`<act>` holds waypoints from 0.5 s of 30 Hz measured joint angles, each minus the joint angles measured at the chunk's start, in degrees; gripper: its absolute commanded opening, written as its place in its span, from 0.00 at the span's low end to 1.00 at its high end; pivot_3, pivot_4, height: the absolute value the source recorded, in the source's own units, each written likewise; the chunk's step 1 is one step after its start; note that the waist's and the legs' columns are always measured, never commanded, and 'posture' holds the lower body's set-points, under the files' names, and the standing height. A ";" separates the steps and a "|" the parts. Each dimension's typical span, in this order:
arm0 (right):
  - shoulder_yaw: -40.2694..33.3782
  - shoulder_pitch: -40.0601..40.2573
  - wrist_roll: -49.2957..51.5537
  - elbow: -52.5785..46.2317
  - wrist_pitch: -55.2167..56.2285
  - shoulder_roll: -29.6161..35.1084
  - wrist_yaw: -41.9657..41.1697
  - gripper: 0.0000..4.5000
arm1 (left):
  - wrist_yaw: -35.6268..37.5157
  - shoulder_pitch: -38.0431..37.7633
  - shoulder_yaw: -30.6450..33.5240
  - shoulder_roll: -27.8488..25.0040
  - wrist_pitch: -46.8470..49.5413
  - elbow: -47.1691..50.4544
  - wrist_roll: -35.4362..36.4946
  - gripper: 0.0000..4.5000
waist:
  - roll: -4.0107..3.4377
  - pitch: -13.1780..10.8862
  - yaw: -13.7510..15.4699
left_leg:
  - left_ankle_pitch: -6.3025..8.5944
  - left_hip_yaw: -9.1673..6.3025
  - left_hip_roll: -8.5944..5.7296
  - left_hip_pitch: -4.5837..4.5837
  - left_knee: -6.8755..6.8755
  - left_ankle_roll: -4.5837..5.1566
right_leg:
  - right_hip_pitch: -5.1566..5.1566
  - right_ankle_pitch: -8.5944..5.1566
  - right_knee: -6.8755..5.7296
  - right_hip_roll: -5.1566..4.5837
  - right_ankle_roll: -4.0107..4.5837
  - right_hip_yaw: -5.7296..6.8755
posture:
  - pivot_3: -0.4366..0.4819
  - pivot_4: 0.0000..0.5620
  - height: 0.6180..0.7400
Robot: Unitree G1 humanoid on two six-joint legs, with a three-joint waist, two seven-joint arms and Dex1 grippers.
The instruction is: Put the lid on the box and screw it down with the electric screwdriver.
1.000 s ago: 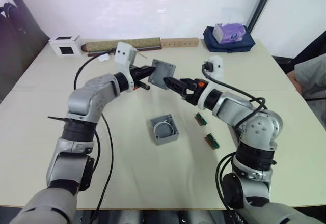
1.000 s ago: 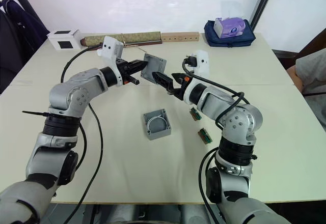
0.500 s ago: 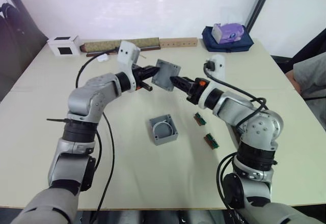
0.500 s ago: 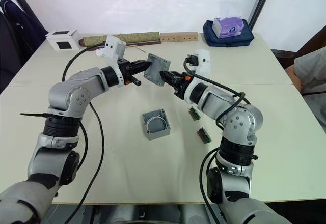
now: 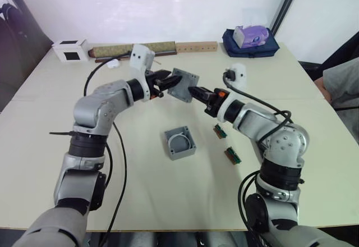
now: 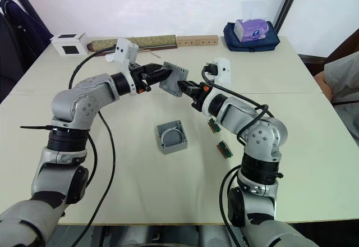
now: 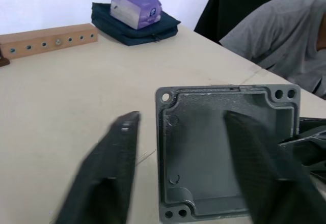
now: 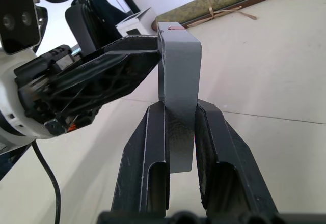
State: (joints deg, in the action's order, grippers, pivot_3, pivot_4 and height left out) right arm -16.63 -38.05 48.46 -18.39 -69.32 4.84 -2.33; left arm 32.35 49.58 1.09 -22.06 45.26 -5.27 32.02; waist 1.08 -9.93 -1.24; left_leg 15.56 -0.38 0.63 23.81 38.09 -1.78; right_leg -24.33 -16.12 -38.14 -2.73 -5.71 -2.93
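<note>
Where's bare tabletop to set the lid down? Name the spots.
Free: the table nearer the robot than the box, and the stretch left of the box. Crowded: right of the box, by two small green-brown strips, and the far edge's clutter.

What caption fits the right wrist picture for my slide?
Right gripper pinches the grey lid on edge while the left gripper opens beside it.

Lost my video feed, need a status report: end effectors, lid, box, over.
Right end effector clamped on lid, held above the table. Left end effector open around the lid's other edge. Box open on table below, nothing over it.
</note>
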 measured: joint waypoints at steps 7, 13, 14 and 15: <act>5.31 2.42 -5.67 -4.08 6.72 5.38 -0.55 0.03 | 2.85 3.41 6.68 -4.16 6.44 -2.93 5.25 0.99 | -0.01 -0.01 -0.05 | 0.00 0.01 0.00 0.00 -0.01 0.01 | 0.00 0.00 0.04 0.03 0.00 0.00 | 0.48 0.27 1.00; 23.22 10.59 -21.97 -19.95 17.69 26.13 -7.44 0.03 | 5.49 3.63 8.32 -6.61 11.08 -4.31 7.04 0.43 | 0.01 -0.02 0.12 | 0.00 -0.03 -0.06 0.07 0.01 0.00 | 0.00 -0.01 0.09 0.02 -0.01 0.03 | 0.48 0.27 1.00; 27.26 12.22 -26.47 -21.81 20.44 28.82 -7.87 0.03 | 6.16 4.08 7.49 -6.53 11.38 -5.21 6.91 0.34 | 0.01 -0.02 0.14 | 0.00 -0.03 -0.07 0.06 0.04 0.00 | 0.00 -0.01 0.06 0.03 -0.01 0.03 | 0.48 0.27 1.00; 30.32 12.91 -30.05 -22.94 21.94 31.20 -7.64 0.03 | 6.69 4.37 6.90 -6.56 11.52 -5.86 6.76 0.28 | 0.01 -0.02 0.13 | 0.00 -0.02 -0.07 0.06 0.04 0.00 | 0.00 -0.01 0.05 0.03 -0.01 0.03 | 0.48 0.27 1.00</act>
State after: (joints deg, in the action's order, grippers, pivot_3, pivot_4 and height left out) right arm 13.69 -25.14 18.42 -41.34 -47.38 36.04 -9.97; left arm 39.04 53.95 7.99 -28.62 56.78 -11.13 38.78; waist 1.09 -9.96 -1.11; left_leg 15.56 -0.40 0.56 23.86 38.13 -1.78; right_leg -24.33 -16.13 -38.08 -2.70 -5.72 -2.90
